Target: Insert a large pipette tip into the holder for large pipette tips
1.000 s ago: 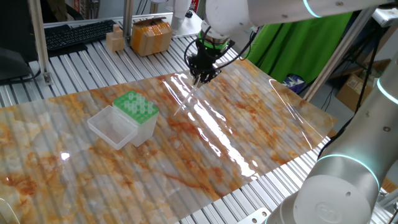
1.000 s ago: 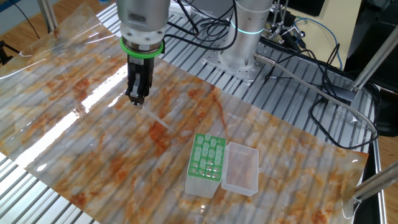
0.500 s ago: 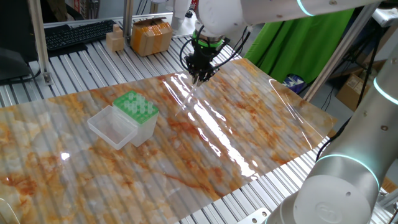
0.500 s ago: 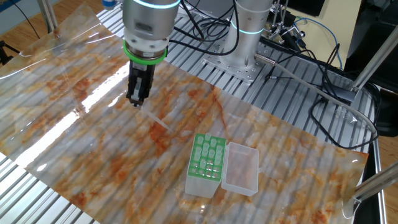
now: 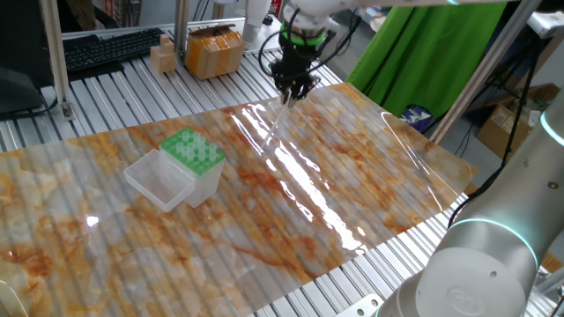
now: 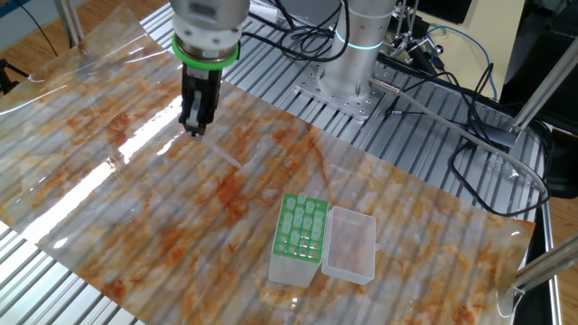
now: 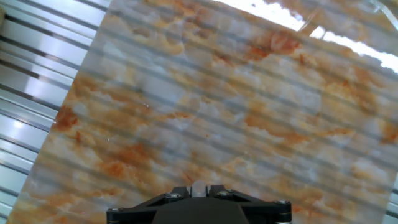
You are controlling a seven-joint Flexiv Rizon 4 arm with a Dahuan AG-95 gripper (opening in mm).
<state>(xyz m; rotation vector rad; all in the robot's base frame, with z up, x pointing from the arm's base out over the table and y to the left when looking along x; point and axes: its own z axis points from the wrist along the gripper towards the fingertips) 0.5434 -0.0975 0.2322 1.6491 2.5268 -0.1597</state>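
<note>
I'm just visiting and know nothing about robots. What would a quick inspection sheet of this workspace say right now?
Surface: marbled orange sheet over a slatted metal table.
Job's things: pipette tip held slanting from the gripper; green-topped holder, lid open, apart from it.
Clutter: cardboard boxes, keyboard at the table's edge.
Grippers: gripper shut on the tip, above the sheet.
Cables: black bundle beside the arm's base.
Surroundings: green cloth.

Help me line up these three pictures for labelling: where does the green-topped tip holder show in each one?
One fixed view: the holder for large pipette tips sits left of centre, its clear lid open toward the lower left.
The other fixed view: it stands low, right of centre, lid to its right.
Hand view: not in it.
Shared landmark: the marbled orange mat under everything.
</note>
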